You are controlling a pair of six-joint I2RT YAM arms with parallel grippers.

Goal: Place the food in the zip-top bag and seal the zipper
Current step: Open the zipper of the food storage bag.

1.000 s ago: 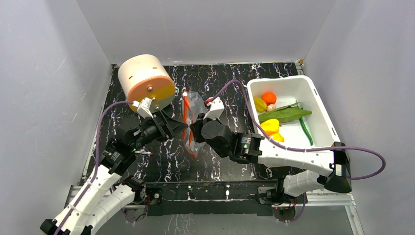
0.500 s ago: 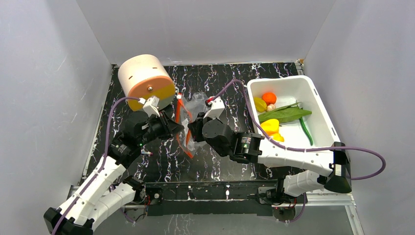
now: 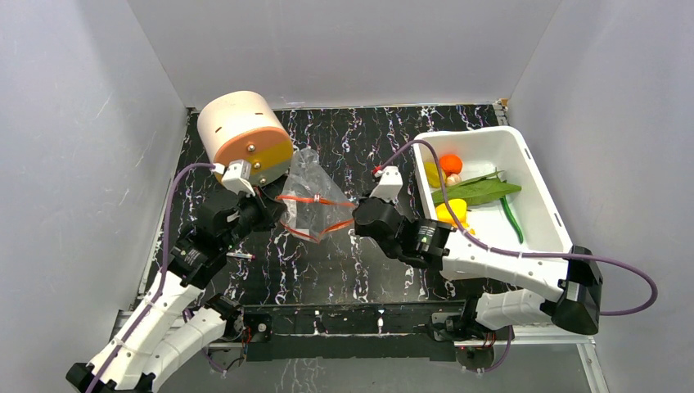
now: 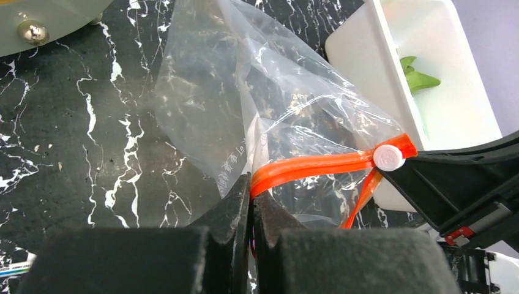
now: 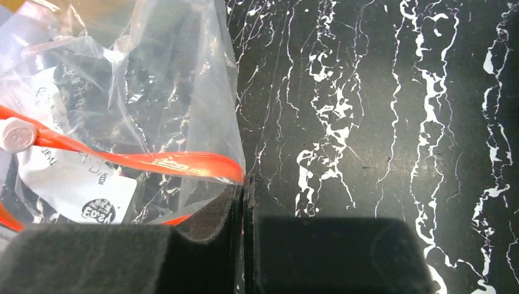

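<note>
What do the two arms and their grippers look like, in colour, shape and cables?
Both arms have white tube-like links and black joint housings. The left arm and right arm each carry a purple cable that loops to a small white block at the wrist. The left gripper and right gripper are black, with two flat matte fingers.
</note>
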